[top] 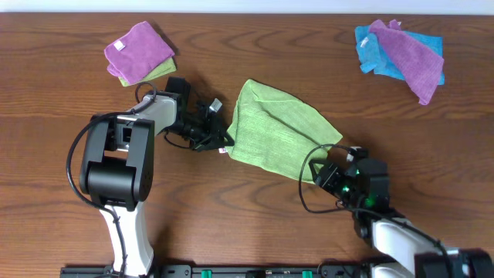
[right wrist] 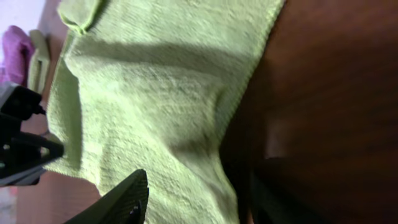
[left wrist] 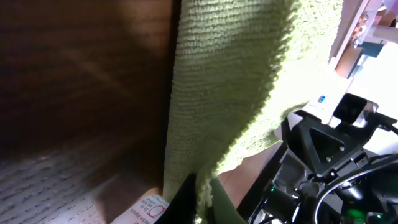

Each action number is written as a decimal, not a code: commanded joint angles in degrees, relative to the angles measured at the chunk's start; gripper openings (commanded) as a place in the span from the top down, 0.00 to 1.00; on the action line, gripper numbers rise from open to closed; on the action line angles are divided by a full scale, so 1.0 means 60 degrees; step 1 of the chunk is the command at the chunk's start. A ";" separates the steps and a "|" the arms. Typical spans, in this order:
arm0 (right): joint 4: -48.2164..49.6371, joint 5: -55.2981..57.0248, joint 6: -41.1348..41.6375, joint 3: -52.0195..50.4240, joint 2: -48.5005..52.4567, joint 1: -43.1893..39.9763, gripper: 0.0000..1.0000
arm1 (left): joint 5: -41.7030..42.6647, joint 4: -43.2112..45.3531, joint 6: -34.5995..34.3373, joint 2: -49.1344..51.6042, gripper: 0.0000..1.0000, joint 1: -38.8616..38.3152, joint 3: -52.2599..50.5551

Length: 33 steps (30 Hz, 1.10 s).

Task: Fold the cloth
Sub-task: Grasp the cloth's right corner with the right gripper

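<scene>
The lime-green cloth (top: 278, 127) lies rumpled in the middle of the table. It fills only part of the left wrist view (left wrist: 230, 74) and the right wrist view (right wrist: 155, 93). My left gripper (top: 220, 143) is at its left edge, shut on that edge (left wrist: 202, 199), right beside the small white tag (left wrist: 149, 208). My right gripper (top: 323, 171) is at the cloth's near right corner. Its fingers (right wrist: 193, 199) are wide apart, with the cloth lying between them.
A purple cloth (top: 139, 50) lies on top of a folded green one at the back left; it also shows at the edge of the right wrist view (right wrist: 15, 53). A bright blue cloth (top: 374, 50) and a purple cloth (top: 409, 54) lie at the back right.
</scene>
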 commanded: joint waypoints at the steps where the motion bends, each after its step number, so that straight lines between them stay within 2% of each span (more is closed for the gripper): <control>1: -0.0404 0.0597 0.0102 -0.0623 0.1082 -0.0062 0.50 | 0.0073 -0.0033 0.0175 0.0153 0.94 -0.0022 0.0087; 7: 0.0076 0.0109 0.0098 -0.0623 0.1399 -0.0058 0.74 | 0.0073 -0.0033 0.0175 0.0153 0.94 -0.0022 0.0087; 11: 0.0084 -0.0291 0.0058 -0.0623 0.1395 -0.0058 0.98 | 0.0073 -0.0029 0.0175 0.0138 0.94 -0.0018 0.0087; 18: 0.1100 -0.1774 0.0011 -0.0619 0.1264 -0.0062 0.99 | 0.0073 -0.0135 0.0175 -0.0222 0.94 0.0007 0.0095; 22: 0.1486 -0.2721 0.0419 -0.0597 0.0849 -0.0062 0.98 | 0.0000 -0.0397 0.0259 -0.0798 0.94 0.0164 0.0098; 30: 0.1362 -0.3548 0.0973 0.0029 -0.0867 -0.0062 0.98 | -0.0586 -0.1217 0.0477 -0.2401 0.94 0.0867 0.0095; 33: 0.0382 -0.3501 0.0845 0.0710 -0.1395 -0.0062 0.98 | -0.0845 -0.1534 0.0543 -0.2925 0.94 0.1060 0.0095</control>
